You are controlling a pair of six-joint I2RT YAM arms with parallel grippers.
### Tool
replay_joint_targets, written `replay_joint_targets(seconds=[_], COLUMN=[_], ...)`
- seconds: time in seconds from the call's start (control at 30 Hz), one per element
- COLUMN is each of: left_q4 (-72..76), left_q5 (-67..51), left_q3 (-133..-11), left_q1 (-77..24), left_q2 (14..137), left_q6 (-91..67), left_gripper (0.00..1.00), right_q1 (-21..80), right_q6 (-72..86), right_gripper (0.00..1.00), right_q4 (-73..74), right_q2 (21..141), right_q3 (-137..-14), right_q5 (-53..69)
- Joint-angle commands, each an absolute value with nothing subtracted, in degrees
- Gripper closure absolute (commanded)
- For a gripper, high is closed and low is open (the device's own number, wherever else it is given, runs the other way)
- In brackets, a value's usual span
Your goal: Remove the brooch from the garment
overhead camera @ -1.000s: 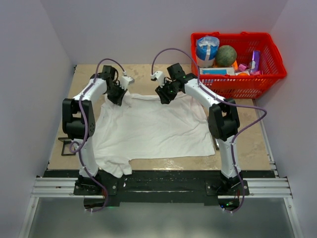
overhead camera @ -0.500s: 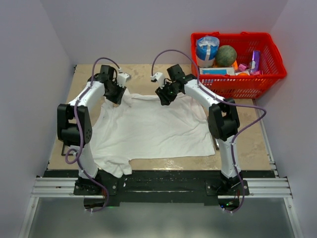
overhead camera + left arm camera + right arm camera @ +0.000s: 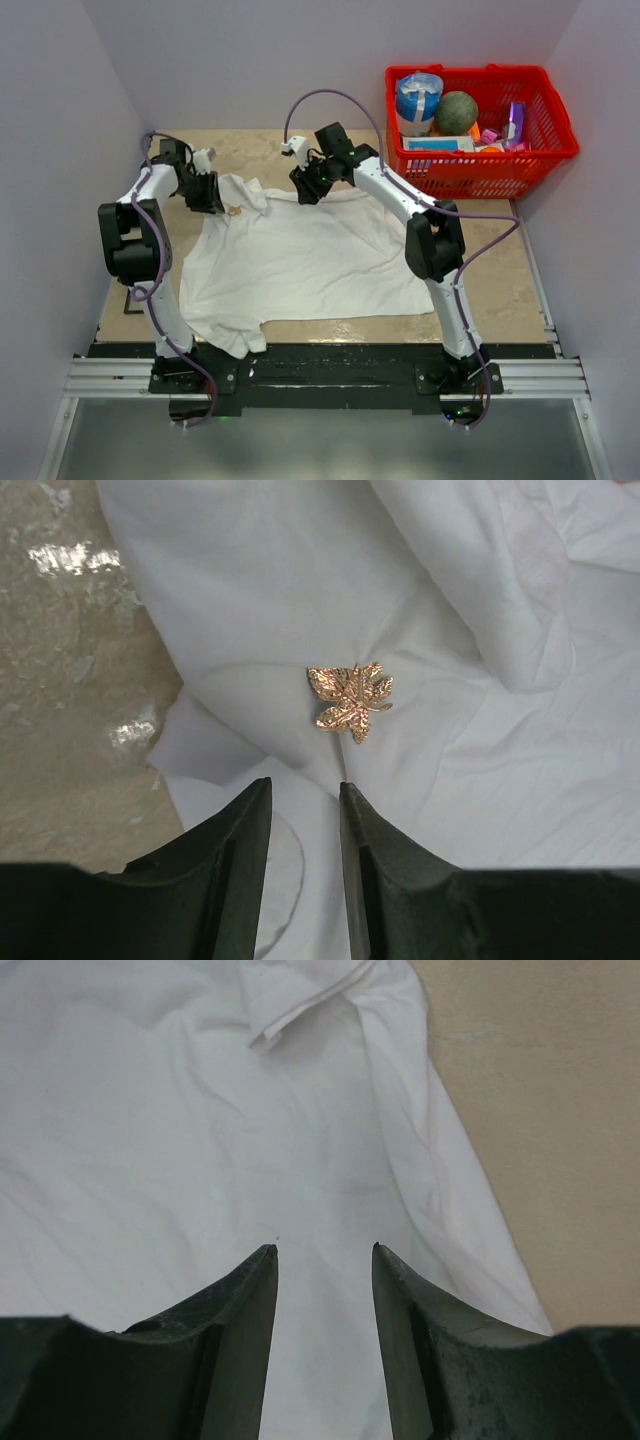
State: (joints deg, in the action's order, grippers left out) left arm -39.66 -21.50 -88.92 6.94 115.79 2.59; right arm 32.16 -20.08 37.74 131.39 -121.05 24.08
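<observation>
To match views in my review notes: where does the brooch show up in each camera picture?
Top external: brooch on the far-left part of the white shirt.
Left wrist: mid-picture, just ahead of the left end effector.
Right wrist: not in it.
Shared landmark: the white shirt, in all three.

far right: red plastic mesh basket (image 3: 470,172) | inside: dark green ball (image 3: 456,112), blue-and-white roll (image 3: 418,98) | surface: beige mottled desk (image 3: 515,290)

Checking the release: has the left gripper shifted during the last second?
Yes. The left gripper has moved left, away from the red plastic basket and toward the tan table's left edge.
</observation>
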Motion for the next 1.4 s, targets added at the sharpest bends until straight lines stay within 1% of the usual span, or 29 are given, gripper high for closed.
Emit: replay_joint_targets(seconds=[0.0,0.17,0.33,0.43,0.47,0.57,0.7,0.93,1.03,1.13,1.23,1.3,1.33,1.37], left_q4=[-36.40,-34.37,-33.92,-33.84,-33.84,-34.98,-34.19,-33.93,-33.40,-31.03,-29.45,-29.18,-29.18,-29.09], left_q5=[-33.03,-37.52,-37.71,-37.70,-38.23,-38.67,-37.62,-36.65,-38.40,-43.49,-45.96,-46.84,-46.93,-47.19], left_q3=[-89.74,-90.61,-91.23,-91.58,-91.58,-91.32,-89.30,-91.14,-91.49,-91.23,-91.58,-91.84,-92.02,-92.02], left_q1=[8.00,8.61,8.70,9.31,9.58,10.63,12.48,12.83,12.83,12.75,12.66,12.57,12.57,12.66], left_q2=[117.94,121.20,124.19,124.80,124.89,124.54,123.22,124.54,125.15,125.95,126.47,126.91,127.00,127.26], left_q6=[-4.64,-7.82,-9.75,-10.63,-10.72,-10.55,-11.77,-11.78,-12.13,-13.79,-14.68,-14.94,-14.94,-14.94], left_gripper=[0.64,0.66,0.64,0.59,0.55,0.52,0.52,0.51,0.51,0.55,0.64,0.68,0.72,0.74], right_q1=[32.78,32.96,32.87,32.96,32.87,32.96,32.87,32.96,32.96,32.87,32.87,32.87,32.87,32.87], right_q6=[-18.63,-18.72,-19.16,-19.51,-19.51,-19.51,-19.07,-19.24,-19.77,-19.51,-18.81,-18.63,-18.63,-18.63], right_gripper=[0.54,0.53,0.53,0.53,0.53,0.53,0.53,0.53,0.53,0.53,0.53,0.53,0.53,0.53], right_q4=[38.23,38.76,40.87,41.13,41.31,41.84,41.66,41.40,41.75,41.92,41.75,41.57,41.57,41.49], right_q2=[132.28,132.45,134.38,135.09,135.35,136.14,136.58,137.29,137.20,137.20,137.11,137.11,137.20,137.20], right_q3=[-122.78,-123.13,-125.94,-127.00,-127.18,-128.14,-128.58,-129.73,-129.81,-129.55,-129.29,-129.11,-129.11,-129.02], right_q5=[24.79,23.38,22.76,22.15,21.89,21.88,22.06,22.15,21.54,21.62,21.80,21.80,21.80,21.71])
